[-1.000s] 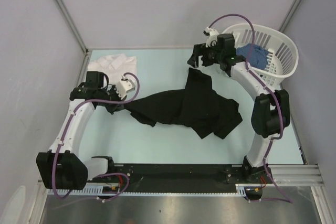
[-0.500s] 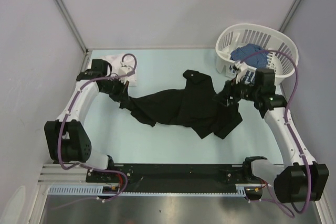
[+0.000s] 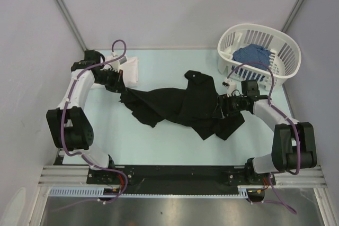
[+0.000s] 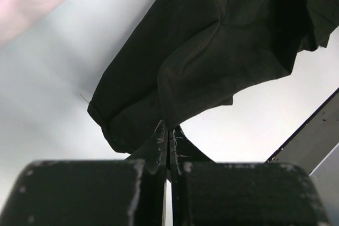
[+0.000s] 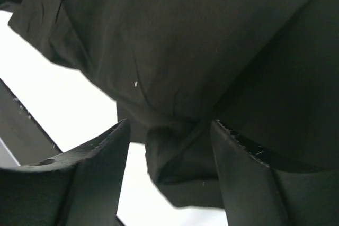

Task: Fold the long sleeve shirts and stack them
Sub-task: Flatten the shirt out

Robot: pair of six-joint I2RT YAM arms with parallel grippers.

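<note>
black shirt (image 3: 180, 107) lies crumpled across the middle of the table (image 3: 159, 144), its long axis running left to right between the two arms, with one end at each gripper. the left gripper (image 4: 167, 132) sits at the shirt's left end, fingers pressed together on a pinch of black cloth, and the rest of the garment trails away from it toward the right. the right gripper (image 5: 169, 125) is low over the bunched right end. its fingers stand wide apart with a fold of cloth in the gap, and it seems unclamped, though the wrist view is too close to say whether a pad touches the fabric. the white shirt (image 3: 132, 70) lies at the back left, beside the left wrist. the next move likely turns on the right fingers closing on the fold directly between them, so that both ends can be drawn apart along the shirt's axis.
</note>
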